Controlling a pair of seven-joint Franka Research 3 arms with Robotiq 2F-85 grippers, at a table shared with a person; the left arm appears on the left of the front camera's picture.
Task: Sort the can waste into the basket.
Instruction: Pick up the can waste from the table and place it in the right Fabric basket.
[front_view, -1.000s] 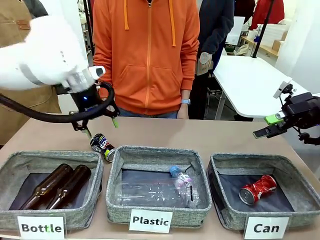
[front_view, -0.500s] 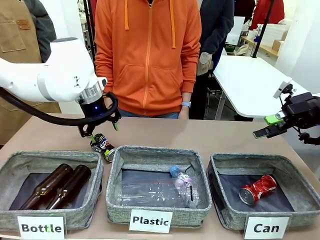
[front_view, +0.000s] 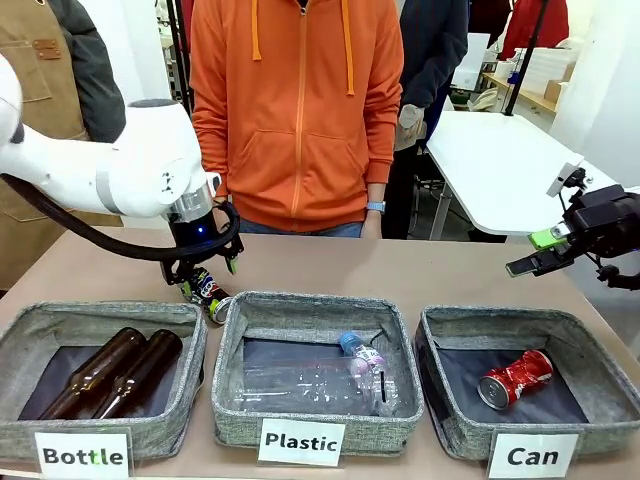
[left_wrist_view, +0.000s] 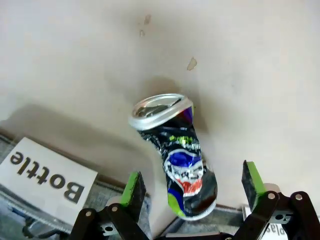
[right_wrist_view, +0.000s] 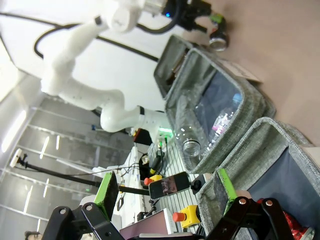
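The dark crushed can (front_view: 207, 292) with red-white print lies on the table behind the gap between the Bottle and Plastic bins. My left gripper (front_view: 207, 272) stands open over it. In the left wrist view the can (left_wrist_view: 180, 160) lies between the green pads (left_wrist_view: 133, 186), its silver end pointing away. A red crushed can (front_view: 515, 378) lies inside the grey felt basket (front_view: 530, 318) labelled "Can" at the front right. Above the table's right edge, beyond that basket, my right gripper (front_view: 530, 252) hangs open and holds nothing; its view looks sideways across the bins.
The Bottle bin (front_view: 100, 320) holds two brown glass bottles. The Plastic bin (front_view: 315, 305) holds clear plastic bottles. A person in an orange hoodie (front_view: 295, 110) stands at the far edge. Bare table lies between the bins and the person.
My left arm has come down and slightly right, bringing its open fingers around the dark can. The right arm and the red can have not moved.
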